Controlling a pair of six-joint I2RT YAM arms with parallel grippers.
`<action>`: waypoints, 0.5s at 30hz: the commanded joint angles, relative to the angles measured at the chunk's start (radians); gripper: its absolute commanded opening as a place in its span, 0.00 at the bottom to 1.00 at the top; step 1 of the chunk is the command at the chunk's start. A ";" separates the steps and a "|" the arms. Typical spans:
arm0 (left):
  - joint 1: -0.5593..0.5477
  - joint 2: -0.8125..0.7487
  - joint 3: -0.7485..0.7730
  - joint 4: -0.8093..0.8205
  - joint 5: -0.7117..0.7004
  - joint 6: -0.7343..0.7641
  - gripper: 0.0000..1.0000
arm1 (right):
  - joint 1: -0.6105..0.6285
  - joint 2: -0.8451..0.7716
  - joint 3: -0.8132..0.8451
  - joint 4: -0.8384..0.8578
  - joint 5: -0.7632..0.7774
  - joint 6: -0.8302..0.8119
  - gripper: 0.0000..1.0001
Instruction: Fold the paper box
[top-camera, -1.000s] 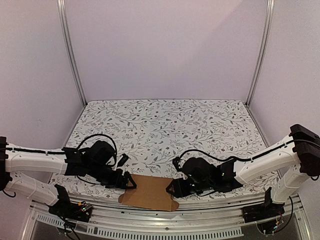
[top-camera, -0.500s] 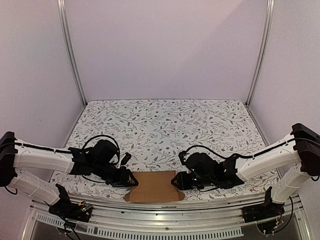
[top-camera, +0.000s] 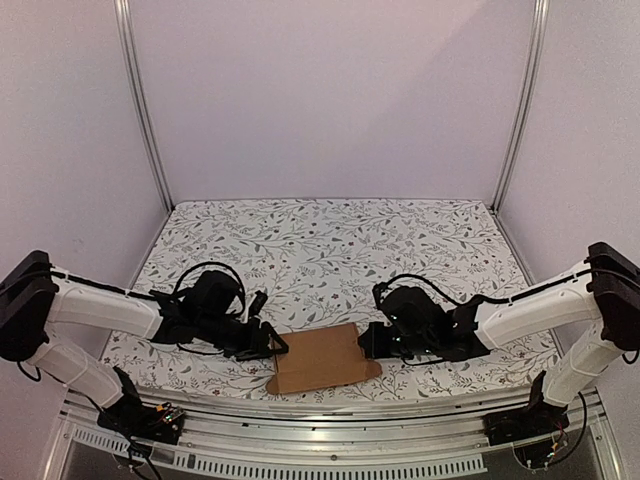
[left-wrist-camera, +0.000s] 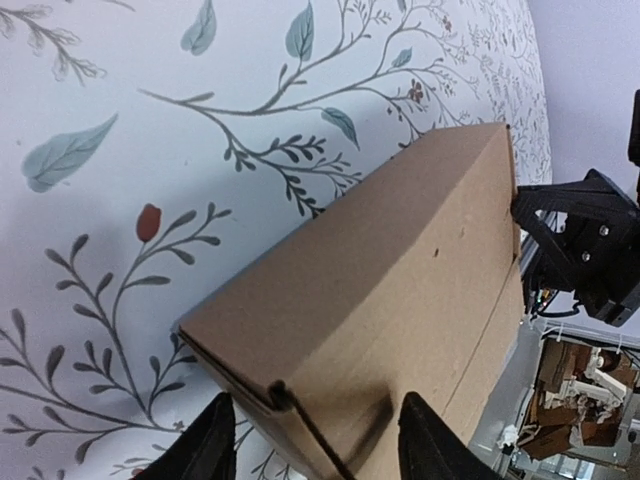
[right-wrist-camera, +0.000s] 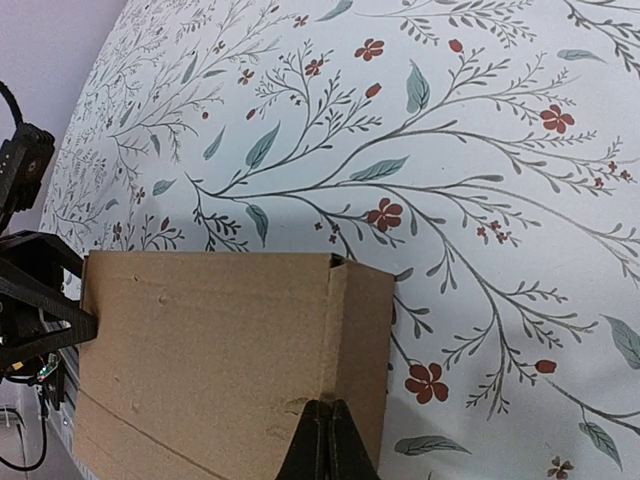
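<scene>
The far half of the table (top-camera: 330, 235) is open patterned cloth from left edge to right edge, and a gripper could pass there from either side. At the middle of the front edge the paper box (top-camera: 322, 357) lies flat between the left gripper (top-camera: 275, 345) and the right gripper (top-camera: 365, 342), closing that gap. The left arm (top-camera: 100, 310) and right arm (top-camera: 530, 310) lie low toward the near corners. The left post (top-camera: 140, 110) and right post (top-camera: 520, 110) rise at the far corners, against the walls.
</scene>
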 joint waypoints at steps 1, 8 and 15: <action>0.037 -0.008 0.046 0.014 -0.014 0.025 0.60 | -0.010 0.030 -0.034 -0.014 -0.003 -0.026 0.00; 0.049 -0.050 0.043 -0.044 0.006 0.018 0.72 | -0.020 0.042 -0.046 -0.008 0.029 -0.018 0.00; 0.049 -0.093 -0.041 0.034 0.061 -0.079 0.78 | -0.020 0.068 -0.046 -0.005 0.045 -0.012 0.00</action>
